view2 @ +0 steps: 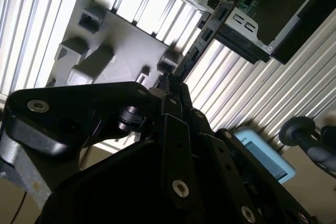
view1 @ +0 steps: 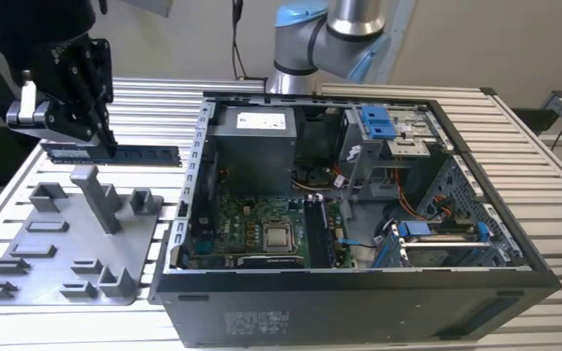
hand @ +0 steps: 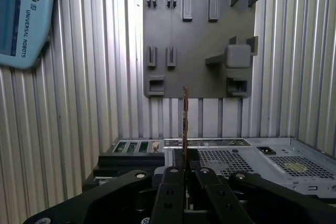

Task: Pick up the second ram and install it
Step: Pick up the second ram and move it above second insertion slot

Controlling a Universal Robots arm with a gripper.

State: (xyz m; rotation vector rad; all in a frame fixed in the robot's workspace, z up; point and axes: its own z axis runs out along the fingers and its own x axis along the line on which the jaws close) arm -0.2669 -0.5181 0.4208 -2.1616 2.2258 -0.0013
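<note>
**Gripper** [hand: 185, 169]: The jaws are clamped on the second ram [hand: 185, 124], one on each flat face. In the first wrist view the stick shows edge-on as a thin line leading away from between them. In the exterior view the grip sits at about mid-length, with roughly equal board showing on either side.

**Second ram, position:** It is held on its long edge with its length level. It sits over the bench [view1: 164, 110], high above the grey fixture plate [view1: 66, 238]. Its lower edge is well clear of the bench.

**Second ram, handling (judgement):**
- The board is likely light and stiff but thin and brittle, so it should tolerate no bending or twisting.
- The mid-length hold on the faces looks balanced, so the stick should not droop at either end.
- The faces are smooth and broken up by chips, which gives the jaws small purchase. The board could slip or tilt under any load along its height.
- The contact edge is best left untouched.

**Computer case** [view1: 359, 307]: It lies open on the bench towards the exterior view's right, with the motherboard [view1: 252, 230] exposed. The ram is outside the case and well apart from the board.

**Arm** [view1: 350, 22]: Its base stands beyond the case, at the far side of the bench.
</note>
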